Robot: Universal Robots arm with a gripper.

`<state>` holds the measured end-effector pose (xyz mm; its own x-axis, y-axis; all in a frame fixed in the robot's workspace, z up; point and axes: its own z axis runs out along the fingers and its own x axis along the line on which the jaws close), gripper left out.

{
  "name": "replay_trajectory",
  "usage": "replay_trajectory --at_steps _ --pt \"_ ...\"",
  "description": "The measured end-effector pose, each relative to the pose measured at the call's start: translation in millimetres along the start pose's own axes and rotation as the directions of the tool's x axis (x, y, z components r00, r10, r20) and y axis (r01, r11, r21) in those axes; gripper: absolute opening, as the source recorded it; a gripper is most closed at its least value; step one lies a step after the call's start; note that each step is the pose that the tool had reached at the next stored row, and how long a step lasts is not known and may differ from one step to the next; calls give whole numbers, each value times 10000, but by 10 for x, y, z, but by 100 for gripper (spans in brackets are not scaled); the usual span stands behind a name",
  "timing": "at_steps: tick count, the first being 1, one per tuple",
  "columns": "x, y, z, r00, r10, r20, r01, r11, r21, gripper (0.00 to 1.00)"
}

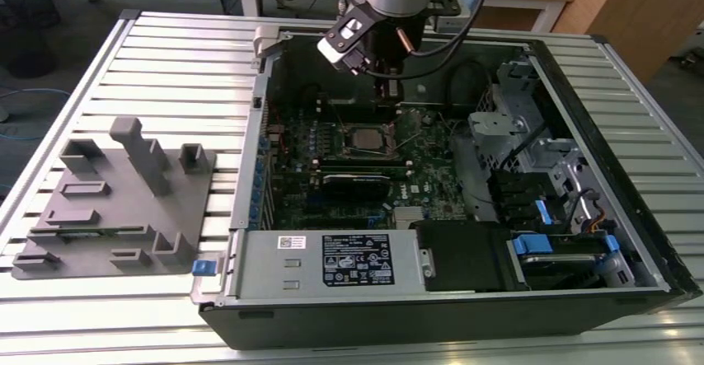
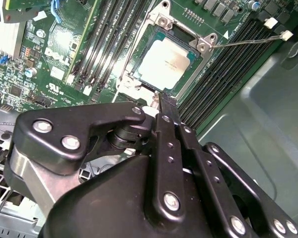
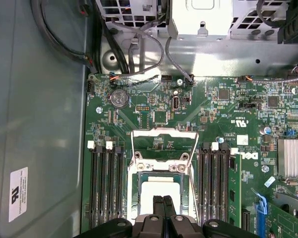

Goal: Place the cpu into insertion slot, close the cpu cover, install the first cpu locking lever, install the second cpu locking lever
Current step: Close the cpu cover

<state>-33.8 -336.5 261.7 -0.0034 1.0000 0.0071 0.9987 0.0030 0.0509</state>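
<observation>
The cpu [image 2: 168, 62] is a silvery square lying in the insertion slot [image 1: 367, 138] on the green board; it is also seen in the first wrist view [image 3: 156, 191]. The cpu cover [image 2: 201, 47], a silvery frame with a square window, stands raised open at the socket. A thin wire lever [image 2: 248, 41] sticks out sideways from the socket corner, and wire levers [image 3: 164, 132] stand off the socket. My gripper [image 2: 166, 99] is shut with nothing between its black fingers, its tips over the socket's edge beside the chip. In the exterior view the gripper [image 1: 388, 95] hangs just beyond the socket.
Black memory slots [image 3: 105, 188] flank the socket on both sides. A heat sink [image 3: 293, 157] and cables [image 3: 64, 39] lie nearby. On the exterior view's left is a grey fixture plate [image 1: 110, 200]. Near the case front are a silvery label plate [image 1: 354, 259] and blue-tabbed drive bays [image 1: 550, 245].
</observation>
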Motion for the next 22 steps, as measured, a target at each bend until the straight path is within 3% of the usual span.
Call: replay_trajectory --at_steps 11,22 --pt "0 53 2 10000 0 1 0 10000 0 11" --pt "-2 208 11 10000 0 0 0 10000 0 11"
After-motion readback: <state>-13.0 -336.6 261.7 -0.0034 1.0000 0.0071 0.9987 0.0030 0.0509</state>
